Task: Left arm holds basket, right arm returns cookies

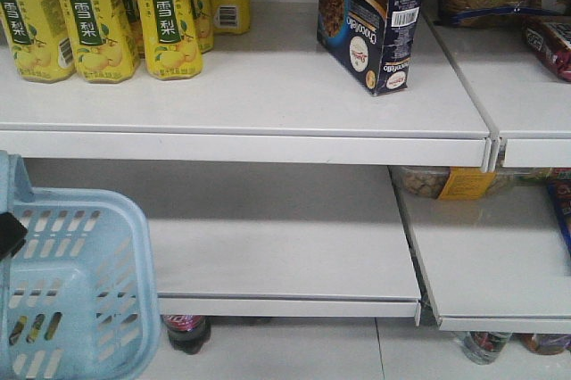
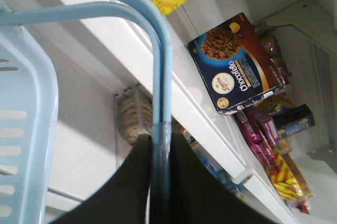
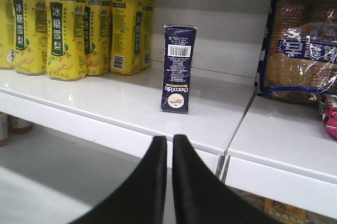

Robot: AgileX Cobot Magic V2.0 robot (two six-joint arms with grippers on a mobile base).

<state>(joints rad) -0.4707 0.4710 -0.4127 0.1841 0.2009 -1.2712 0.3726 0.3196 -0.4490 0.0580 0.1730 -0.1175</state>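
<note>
The cookies [image 1: 370, 19] are a dark navy carton standing upright on the upper white shelf [image 1: 268, 99], with no gripper touching it. Its narrow barcode side [image 3: 178, 69] faces the right wrist view, and its cookie-picture front [image 2: 237, 66] shows in the left wrist view. The light blue basket [image 1: 80, 291] hangs at the lower left. My left gripper [image 2: 161, 140] is shut on its hoop handle [image 2: 160, 77]. My right gripper [image 3: 169, 140] is shut and empty, in front of the shelf's front edge and apart from the carton. It does not show in the front view.
Yellow pear-drink bottles [image 1: 98, 14] fill the upper shelf's left. A bag of pale round biscuits [image 3: 303, 56] and pink packets [image 1: 549, 45] sit on the adjoining right shelf. A lower white shelf [image 1: 285, 246] runs beneath, with a bottle [image 1: 186, 331] on the floor.
</note>
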